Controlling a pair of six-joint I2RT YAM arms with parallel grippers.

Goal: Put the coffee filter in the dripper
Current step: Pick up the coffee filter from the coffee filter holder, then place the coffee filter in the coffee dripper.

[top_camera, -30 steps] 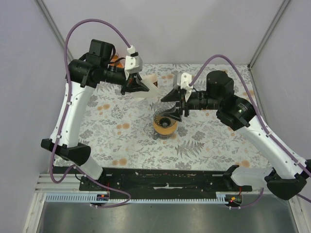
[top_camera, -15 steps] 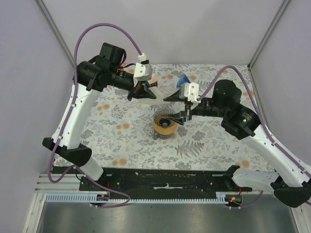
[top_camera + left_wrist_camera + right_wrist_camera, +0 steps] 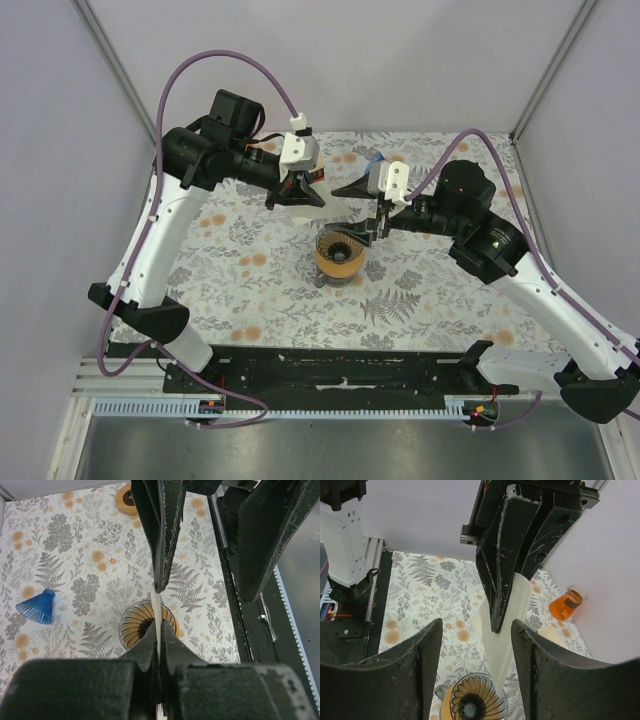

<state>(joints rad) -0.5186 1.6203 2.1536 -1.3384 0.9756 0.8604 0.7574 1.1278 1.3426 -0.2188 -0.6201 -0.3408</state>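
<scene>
**A:** What is different now in the top view?

**B:** The left gripper has carried the coffee filter nearer to the middle. The filter hangs above the table, just behind the dripper, and is not yet in it. The right gripper has turned a little in place. Its jaws are apart and hold nothing. I judge that it will help to spread the paper or guide it down.

**A:** And the left wrist view?

**B:** The fingers are pressed tightly on the filter, which shows edge-on as a thin cream strip. Below it sits the dripper, a round amber funnel with fine ribs inside. A blue ribbed cone lies well apart on the flowered cloth.

**A:** The right wrist view?

**B:** Its own fingers stand wide, one on each side of the filter. Whether they touch it I cannot tell. The paper is matt, folded flat, with a crimped seam. An orange flask stands far behind.
</scene>
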